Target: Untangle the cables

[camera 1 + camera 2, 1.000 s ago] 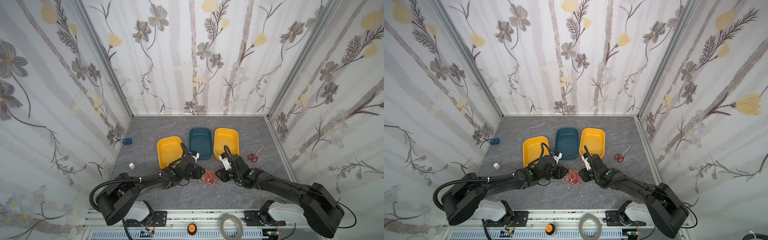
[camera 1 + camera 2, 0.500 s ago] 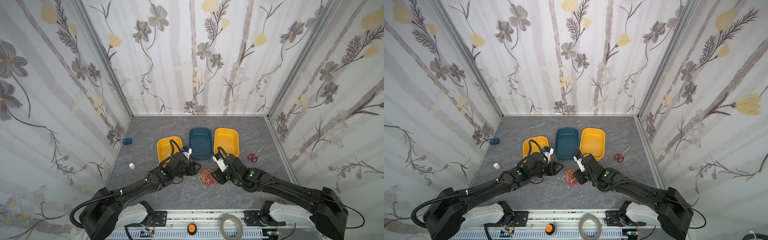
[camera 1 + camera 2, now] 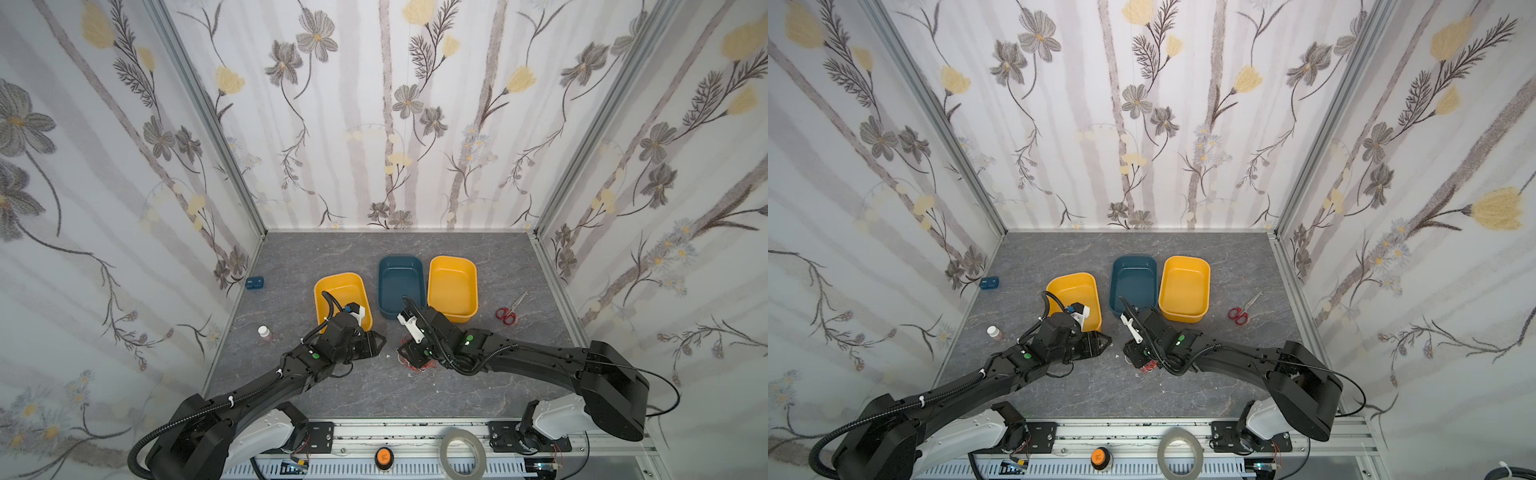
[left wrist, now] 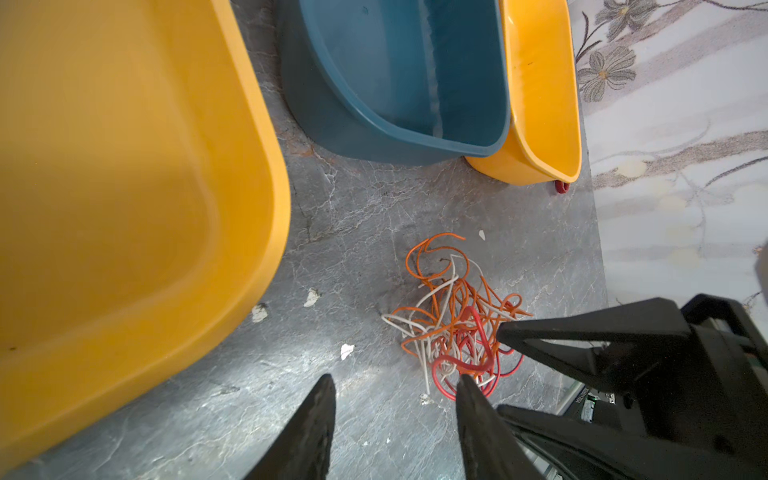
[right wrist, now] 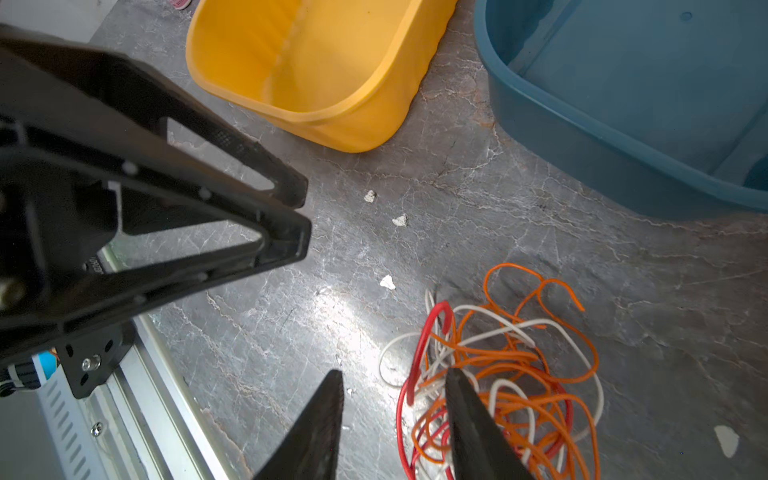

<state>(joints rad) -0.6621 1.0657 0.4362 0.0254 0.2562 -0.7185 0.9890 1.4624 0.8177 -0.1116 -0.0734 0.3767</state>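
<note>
The tangled cables (image 3: 419, 365) are pictured bunched, with no clear long axis, on the grey table (image 3: 332, 257) at lower centre of a top view, directly beneath the nearer right gripper (image 5: 392, 376), its jaws parted and empty, with the left gripper (image 4: 395, 380), likewise parted, just to their left.

Robot lab cell: floral wall panels (image 3: 374, 124), aluminium frame rail (image 3: 415, 428)
</note>
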